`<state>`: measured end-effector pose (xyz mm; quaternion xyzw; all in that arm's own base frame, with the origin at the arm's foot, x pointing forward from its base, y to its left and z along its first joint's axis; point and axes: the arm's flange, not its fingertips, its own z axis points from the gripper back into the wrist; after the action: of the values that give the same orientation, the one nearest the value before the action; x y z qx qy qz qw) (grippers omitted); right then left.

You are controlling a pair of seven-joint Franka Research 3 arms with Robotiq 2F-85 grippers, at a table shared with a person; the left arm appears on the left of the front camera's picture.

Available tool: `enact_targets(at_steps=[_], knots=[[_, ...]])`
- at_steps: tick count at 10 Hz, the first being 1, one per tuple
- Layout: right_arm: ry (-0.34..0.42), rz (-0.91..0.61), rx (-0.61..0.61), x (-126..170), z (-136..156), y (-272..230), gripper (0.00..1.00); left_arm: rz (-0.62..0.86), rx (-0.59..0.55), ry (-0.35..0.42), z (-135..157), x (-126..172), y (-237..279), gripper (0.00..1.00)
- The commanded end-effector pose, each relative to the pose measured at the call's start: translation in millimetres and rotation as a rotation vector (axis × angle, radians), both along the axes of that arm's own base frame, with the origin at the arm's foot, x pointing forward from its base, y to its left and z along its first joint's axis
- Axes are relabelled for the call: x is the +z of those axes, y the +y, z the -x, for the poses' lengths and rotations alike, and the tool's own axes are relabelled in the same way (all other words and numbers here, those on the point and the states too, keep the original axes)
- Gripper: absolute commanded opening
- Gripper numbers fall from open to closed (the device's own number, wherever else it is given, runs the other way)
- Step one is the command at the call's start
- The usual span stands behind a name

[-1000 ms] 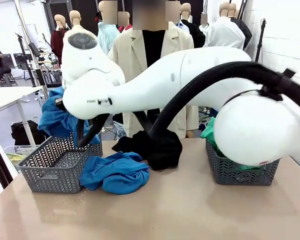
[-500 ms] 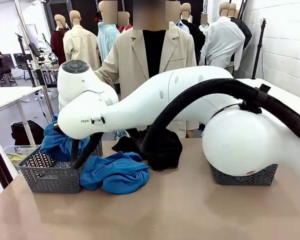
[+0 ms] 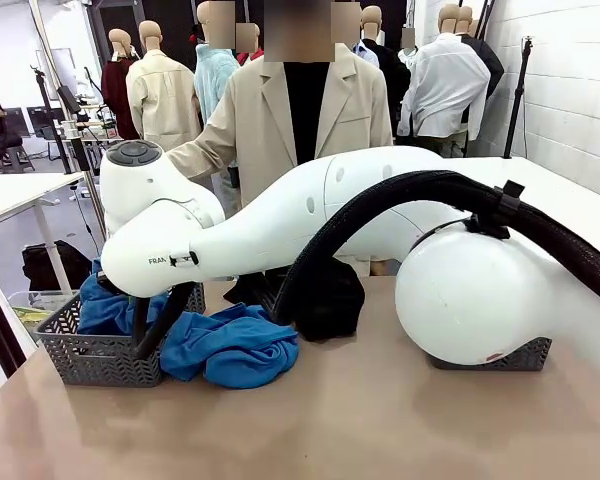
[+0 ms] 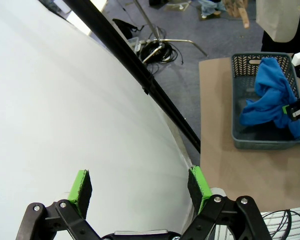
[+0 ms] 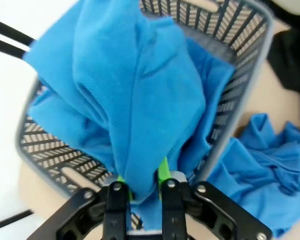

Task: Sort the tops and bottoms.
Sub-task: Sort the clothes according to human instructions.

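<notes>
The right gripper (image 5: 140,187) is clamped on a fold of the blue top (image 5: 135,85): in the right wrist view the green pads stand close together with the fleece pinched between them. From that pinch the blue top runs straight away along the line of the fingers, its long axis heading out over the grey basket (image 5: 237,90), and its bulk spreads inside the mesh walls with one edge draped toward the near rim. In the front view the right arm (image 3: 310,210) reaches across the table (image 3: 360,420) to this basket at the robot's left, and the blue top shows as a bunched heap above the rim. The second blue top (image 3: 235,345) lies crumpled on the tabletop just beside the basket, touching its right wall, with its long axis across the table from left to right. The black garment (image 3: 325,295) sits in a mound behind it, toward the person in a beige jacket (image 3: 255,120) at the far side. A second grey basket (image 3: 528,355) stands at the robot's right, mostly hidden by the arm's elbow. The left gripper (image 4: 140,186) has its jaws wide apart with nothing between them, facing a broad white surface crossed by a black pole
</notes>
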<state>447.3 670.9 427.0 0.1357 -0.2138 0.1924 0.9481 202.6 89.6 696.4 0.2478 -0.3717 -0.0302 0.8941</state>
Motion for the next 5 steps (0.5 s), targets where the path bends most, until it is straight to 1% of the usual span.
enact_targets(at_steps=[1, 3, 4, 5], knots=[[-0.007, 0.019, -0.007, 26.1, -8.7, 7.7, 0.62, -0.014, 0.004, -0.003, -0.2, 0.5, 2.0, 1.0], [0.014, 0.049, 0.012, 44.2, -11.3, 6.3, 0.99, -0.014, 0.004, -0.003, -0.2, 0.5, 2.0, 1.0], [0.015, 0.049, 0.021, 61.8, -14.0, 6.4, 1.0, -0.014, 0.004, -0.003, -0.2, 0.5, 2.0, 1.0], [0.054, 0.037, 0.04, 86.3, -14.9, 12.1, 1.0, -0.014, 0.004, -0.003, -0.2, 0.5, 2.0, 1.0]])
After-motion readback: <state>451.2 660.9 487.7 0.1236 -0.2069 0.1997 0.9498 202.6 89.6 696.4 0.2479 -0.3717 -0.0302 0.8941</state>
